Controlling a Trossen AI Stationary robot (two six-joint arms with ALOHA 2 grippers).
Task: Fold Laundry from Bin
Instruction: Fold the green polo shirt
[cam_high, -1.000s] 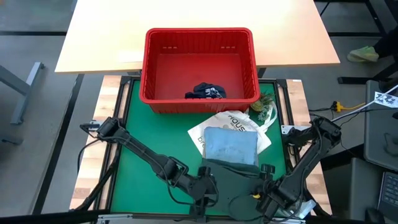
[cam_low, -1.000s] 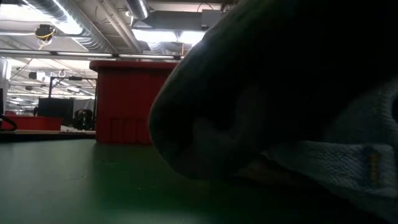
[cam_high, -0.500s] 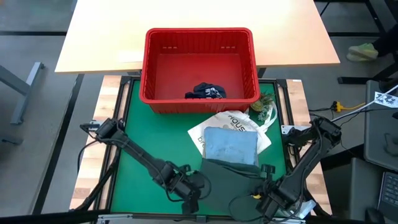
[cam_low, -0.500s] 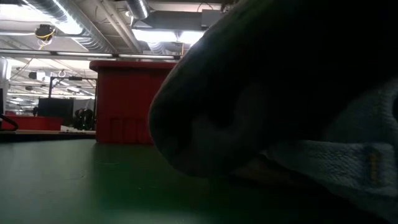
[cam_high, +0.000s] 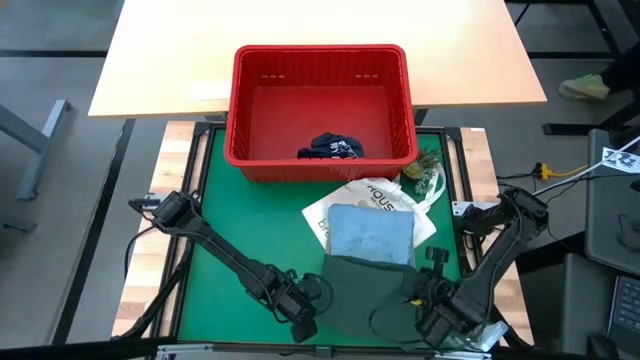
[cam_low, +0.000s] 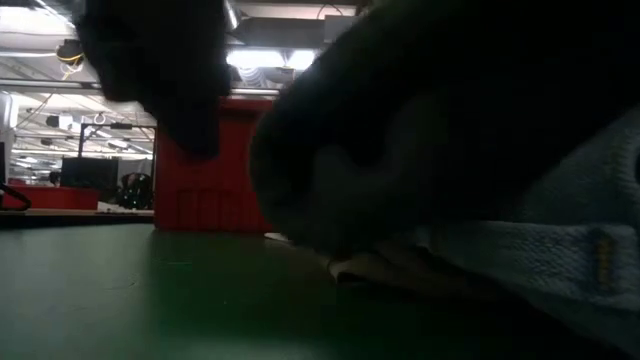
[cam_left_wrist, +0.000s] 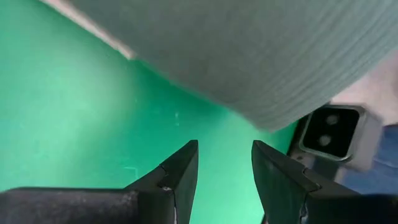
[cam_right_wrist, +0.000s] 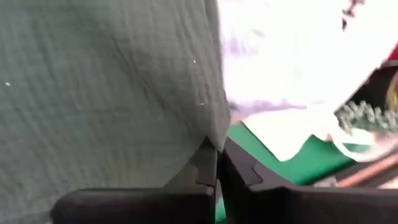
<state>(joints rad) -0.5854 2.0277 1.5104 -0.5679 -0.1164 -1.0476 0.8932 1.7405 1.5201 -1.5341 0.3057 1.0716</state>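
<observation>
Nearest the front edge of the table (cam_high: 215, 250), the left hand (cam_high: 303, 322) sits low over the green mat, its two dark fingers (cam_left_wrist: 177, 171) parted with nothing between them, just beside the left edge of the dark olive-green garment (cam_high: 365, 290). The right hand (cam_high: 425, 300) is at that garment's right edge, and its wrist view shows the fingers (cam_right_wrist: 208, 165) pressed together with the cloth's edge pinched in them. The olive piece is a flat, roughly square spread of finely ribbed, crinkled fabric lying on the mat between the two hands.

Just beyond it, touching its far edge, lies a light blue shirt (cam_high: 370, 233) folded into a neat rectangle, resting on a white tote bag (cam_high: 345, 205) with dark lettering. A small bundle with green leaves (cam_high: 425, 172) sits at the bag's right corner.

Farther back stands the red bin (cam_high: 320, 60), rectangular with a thick rim and slotted walls. Inside, against its near wall, is a crumpled pair of navy shorts (cam_high: 330, 148) showing white lettering; they are the only thing on the bin's floor.
</observation>
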